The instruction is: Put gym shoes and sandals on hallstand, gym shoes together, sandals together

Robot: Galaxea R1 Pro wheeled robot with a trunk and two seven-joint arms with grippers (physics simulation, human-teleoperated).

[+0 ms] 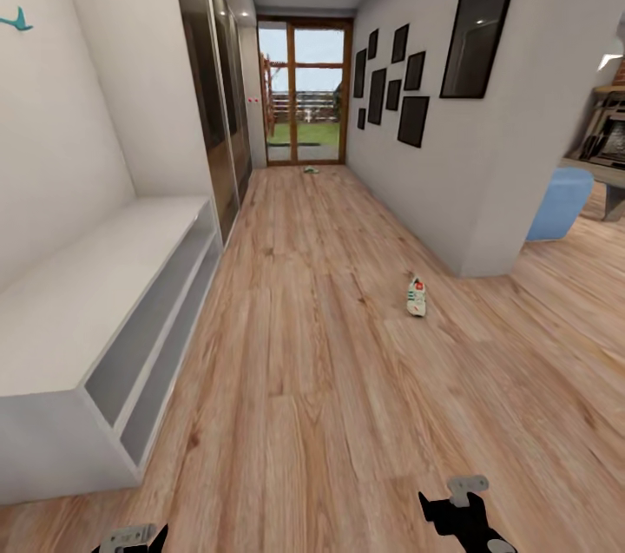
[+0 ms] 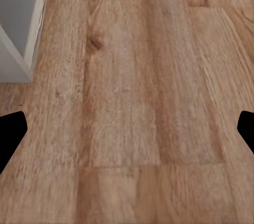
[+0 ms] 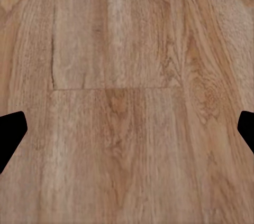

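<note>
- Corridor floor (image 1: 330, 379): light brown wood planks with visible grain, running the length of the corridor to the glazed door at the far end.
- Gym shoe (image 1: 417, 296): white with green and red accents, lying on the planks near the right wall corner.
- Second small object (image 1: 310, 169): lies on the floor just before the door; too small to identify.
- Hallstand (image 1: 78, 310): pale grey-white, stands on the floor along the left wall; bench top bare, two open shelves below.
</note>
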